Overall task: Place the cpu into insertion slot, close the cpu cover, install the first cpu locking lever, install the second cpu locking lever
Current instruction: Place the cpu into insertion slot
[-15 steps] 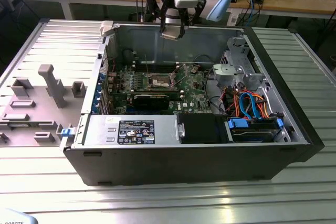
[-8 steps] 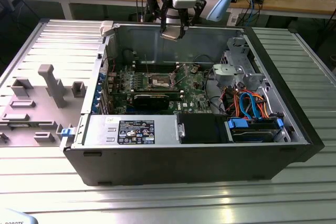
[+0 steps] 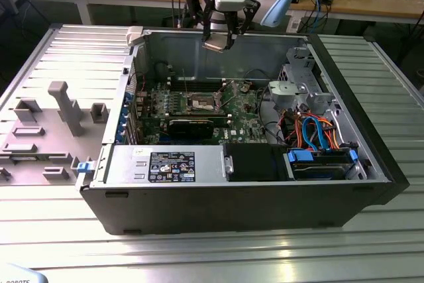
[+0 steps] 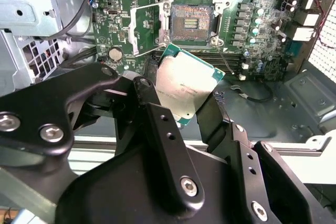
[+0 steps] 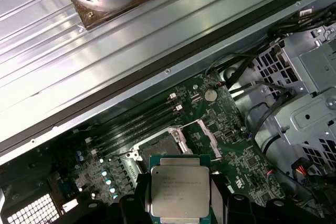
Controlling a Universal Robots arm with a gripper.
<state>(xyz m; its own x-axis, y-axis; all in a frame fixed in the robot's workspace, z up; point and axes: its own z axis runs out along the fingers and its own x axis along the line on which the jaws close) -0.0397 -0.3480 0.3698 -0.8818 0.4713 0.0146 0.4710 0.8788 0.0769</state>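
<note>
Currently the gripper (image 3: 220, 38) hangs over the open computer case (image 3: 232, 210), up near the case's far wall in the exterior view and well apart from the green motherboard (image 3: 248, 120) below. Jaws are about half open and clamped on the cpu (image 4: 184, 82). In both wrist views the black fingers (image 4: 153, 106) press on two opposite edges of the chip. Its dull silver top faces the cameras, with a thin green border showing around it. The cpu is in the air and touches nothing but the fingers. The insertion slot (image 4: 191, 22) has nothing in it: dark contact field exposed, silvery rim around it, set in the board just beside the long memory slots (image 5: 139, 124). The cpu cover (image 4: 144, 30) is swung open off the slot and stands on the side toward the round coin cell (image 4: 115, 53), its big square cut-out plain to see. I can't tell the lever positions for sure from these views. The case lies on its side on a ribbed metal table (image 3: 199, 256). A grey fixture block (image 3: 59, 107) sits on the table at the exterior view's left, outside the case. A drive cage (image 3: 301, 91) with orange and blue cables (image 3: 315, 130) below it fills the case's end at the exterior view's right.
</note>
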